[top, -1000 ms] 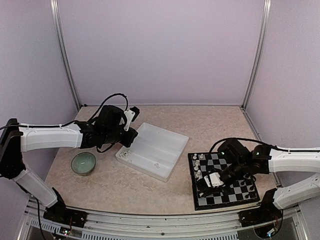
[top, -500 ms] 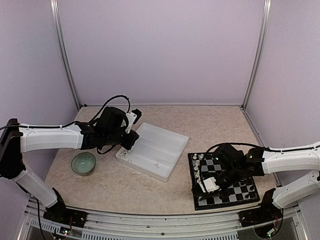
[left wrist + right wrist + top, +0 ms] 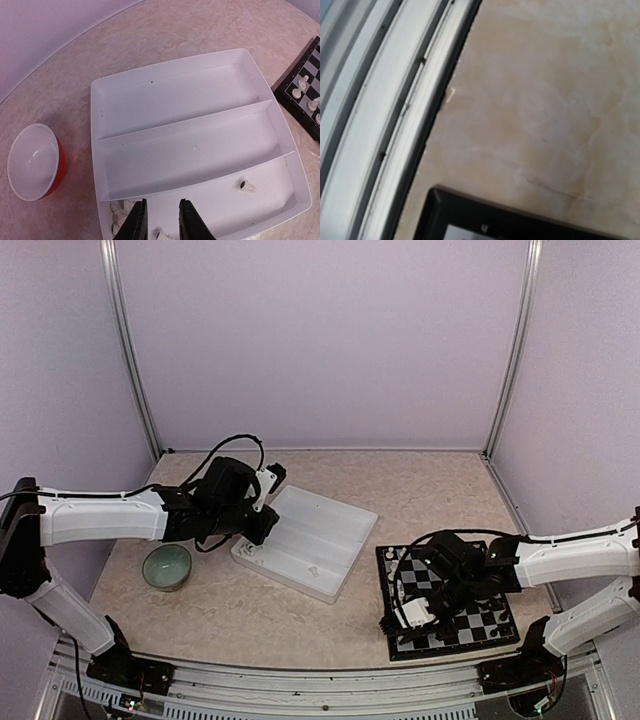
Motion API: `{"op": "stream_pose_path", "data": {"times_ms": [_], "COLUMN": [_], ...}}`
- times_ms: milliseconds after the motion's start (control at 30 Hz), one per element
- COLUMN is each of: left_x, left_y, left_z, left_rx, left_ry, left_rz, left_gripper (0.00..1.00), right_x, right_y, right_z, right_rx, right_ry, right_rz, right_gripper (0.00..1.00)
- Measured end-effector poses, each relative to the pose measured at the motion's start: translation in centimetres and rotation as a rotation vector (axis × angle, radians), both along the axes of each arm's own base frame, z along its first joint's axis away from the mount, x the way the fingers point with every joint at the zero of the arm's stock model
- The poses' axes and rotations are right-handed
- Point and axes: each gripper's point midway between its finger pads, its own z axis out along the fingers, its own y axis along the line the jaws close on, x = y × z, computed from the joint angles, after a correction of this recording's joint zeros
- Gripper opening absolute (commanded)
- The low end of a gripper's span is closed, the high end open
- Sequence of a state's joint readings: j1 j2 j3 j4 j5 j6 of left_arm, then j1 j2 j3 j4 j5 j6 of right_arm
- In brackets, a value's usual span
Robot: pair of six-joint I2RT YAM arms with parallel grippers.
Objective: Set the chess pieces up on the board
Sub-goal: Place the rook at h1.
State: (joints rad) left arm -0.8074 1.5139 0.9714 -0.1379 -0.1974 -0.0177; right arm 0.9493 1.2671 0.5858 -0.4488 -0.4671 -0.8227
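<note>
The board (image 3: 470, 625) lies at the right, with a few white chess pieces (image 3: 392, 562) standing along its left side. My right gripper (image 3: 398, 620) hangs low over the board's near-left corner. Its fingers do not show in the right wrist view, only the board's black corner (image 3: 470, 215). My left gripper (image 3: 161, 220) is open over the nearest compartment of the white tray (image 3: 190, 125), nothing between its fingers. One white piece (image 3: 162, 234) lies just below them. A small heap of white pieces (image 3: 120, 215) fills the tray corner, and another piece (image 3: 246, 186) lies farther right.
A small bowl (image 3: 166, 566) stands left of the tray (image 3: 330, 515). The metal rail (image 3: 380, 115) of the table's near edge runs close to the board's corner. Board squares with white pieces (image 3: 301, 87) show at the right edge of the left wrist view.
My right gripper has lowered over the board's near-left corner. My left gripper has shifted slightly right and down over the tray's corner.
</note>
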Motion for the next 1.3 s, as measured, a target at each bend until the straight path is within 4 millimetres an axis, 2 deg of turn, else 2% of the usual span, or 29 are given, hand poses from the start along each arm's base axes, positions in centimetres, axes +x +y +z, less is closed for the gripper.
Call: {"op": "stream_pose_path", "data": {"times_ms": [233, 567, 1033, 1200, 1300], "left_x": [-0.3, -0.6, -0.6, -0.6, -0.7], "left_y": [0.0, -0.1, 0.1, 0.1, -0.1], "left_z": [-0.2, -0.3, -0.4, -0.4, -0.4], "left_rx": [0.016, 0.029, 0.041, 0.044, 0.045], "left_ry": [0.002, 0.000, -0.004, -0.004, -0.005], "left_rz": [0.000, -0.004, 0.005, 0.006, 0.002], "left_gripper": [0.24, 0.24, 0.24, 0.24, 0.24], "right_x": [0.0, 0.0, -0.4, -0.3, -0.1], "right_y": [0.0, 0.2, -0.5, -0.5, -0.4], "right_z": [-0.5, -0.6, -1.4, -1.3, -0.7], "right_rx": [-0.014, -0.011, -0.057, -0.059, -0.041], "right_ry": [0.005, 0.003, 0.026, 0.021, 0.010], "right_rz": [0.001, 0.005, 0.004, -0.010, -0.017], "right_gripper": [0.07, 0.18, 0.25, 0.25, 0.21]}}
